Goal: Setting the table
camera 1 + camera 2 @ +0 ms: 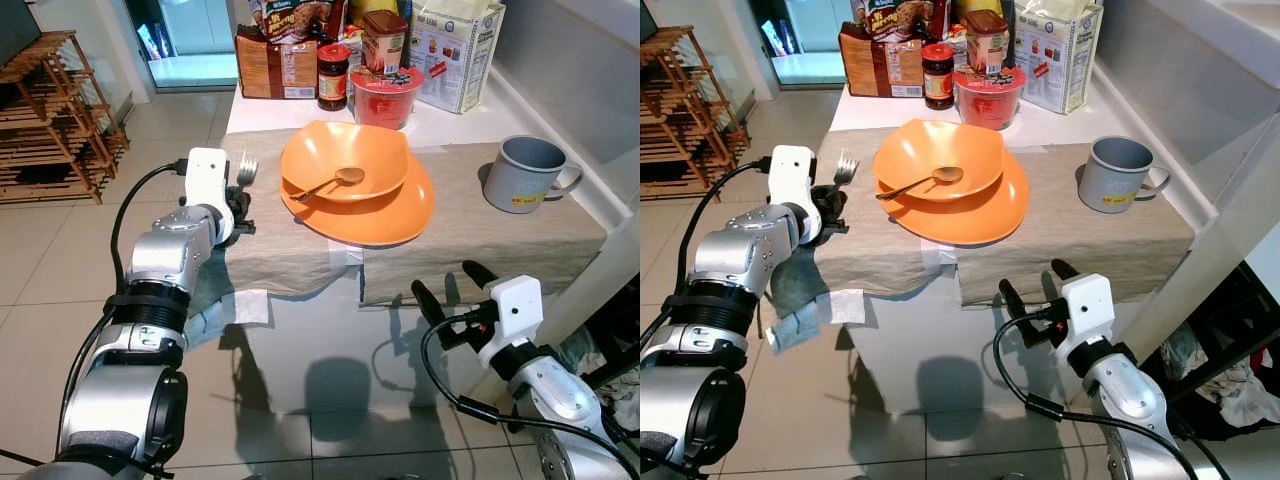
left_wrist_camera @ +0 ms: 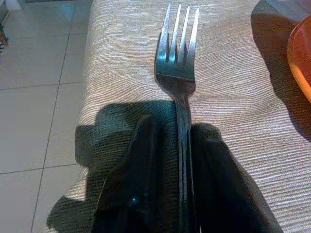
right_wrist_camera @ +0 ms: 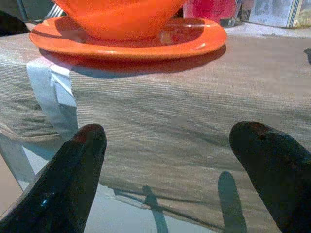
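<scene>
A silver fork (image 2: 178, 73) lies between the open fingers of my left gripper (image 1: 240, 205) on the left end of the beige table runner (image 1: 480, 235). Its tines (image 1: 247, 171) point toward the far side. To its right, an orange bowl (image 1: 345, 160) with a spoon (image 1: 330, 183) in it sits on an orange plate (image 1: 390, 215). A grey mug (image 1: 525, 173) stands at the runner's right end. My right gripper (image 1: 447, 288) is open just in front of the table's front edge, nothing between its fingers (image 3: 77, 170).
Food boxes, a jar (image 1: 332, 77) and a red tub (image 1: 386, 95) crowd the back of the table. A wooden rack (image 1: 50, 110) stands on the tiled floor at far left. A white wall ledge (image 1: 590, 130) runs along the right.
</scene>
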Available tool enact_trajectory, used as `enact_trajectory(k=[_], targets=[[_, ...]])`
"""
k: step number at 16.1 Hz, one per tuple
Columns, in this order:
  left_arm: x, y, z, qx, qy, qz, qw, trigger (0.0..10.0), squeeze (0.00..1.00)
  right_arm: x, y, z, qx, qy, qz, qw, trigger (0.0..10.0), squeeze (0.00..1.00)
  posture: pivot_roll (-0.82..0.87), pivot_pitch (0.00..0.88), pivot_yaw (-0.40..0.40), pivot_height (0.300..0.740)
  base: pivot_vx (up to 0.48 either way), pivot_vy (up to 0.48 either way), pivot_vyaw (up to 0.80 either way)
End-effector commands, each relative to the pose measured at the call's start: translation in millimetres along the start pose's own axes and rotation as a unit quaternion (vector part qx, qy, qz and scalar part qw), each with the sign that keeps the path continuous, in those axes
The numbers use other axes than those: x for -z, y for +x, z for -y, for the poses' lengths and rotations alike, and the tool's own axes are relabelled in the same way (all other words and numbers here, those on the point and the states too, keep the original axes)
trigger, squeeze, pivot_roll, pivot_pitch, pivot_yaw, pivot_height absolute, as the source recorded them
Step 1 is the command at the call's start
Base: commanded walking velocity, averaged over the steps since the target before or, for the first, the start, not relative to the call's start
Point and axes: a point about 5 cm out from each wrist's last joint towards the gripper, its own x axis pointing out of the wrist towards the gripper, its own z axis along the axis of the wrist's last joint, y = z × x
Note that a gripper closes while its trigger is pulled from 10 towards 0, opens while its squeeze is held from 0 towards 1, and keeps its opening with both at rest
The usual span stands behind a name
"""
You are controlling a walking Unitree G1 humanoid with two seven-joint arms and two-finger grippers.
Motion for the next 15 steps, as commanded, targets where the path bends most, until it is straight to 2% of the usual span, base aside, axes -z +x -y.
enact_trajectory(k=[1,7,10,15], targets=[[11.4,1.5,4.2,0.007,-0.021,-0.026,0.999,0.0,0.0,-0.2,3.0,-0.7,-0.003,0.002,0.001,1.0,10.0,0.0,-0.15,0.031,0.042,0.74,0.0,0.0,0.0],[-0.8,0.8,1.1,-0.011,-0.03,0.016,0.999,0.0,0.0,3.3,3.8,0.3,-0.005,0.003,-0.004,1.0,10.0,0.0,-0.15,0.036,0.037,0.74,0.0,0.0,0.0],[-0.4,0.3,1.0,-0.012,-0.025,0.018,0.999,0.0,0.0,3.2,3.4,0.4,-0.006,0.002,-0.005,1.0,10.0,0.0,-0.15,0.035,0.036,0.74,0.0,0.0,0.0],[0.0,-1.9,-9.8,-0.025,-0.01,0.016,1.0,0.0,0.0,-0.8,2.2,-2.6,-0.007,0.001,-0.001,1.0,10.0,0.0,-0.15,0.038,0.04,0.74,0.0,0.0,0.0]])
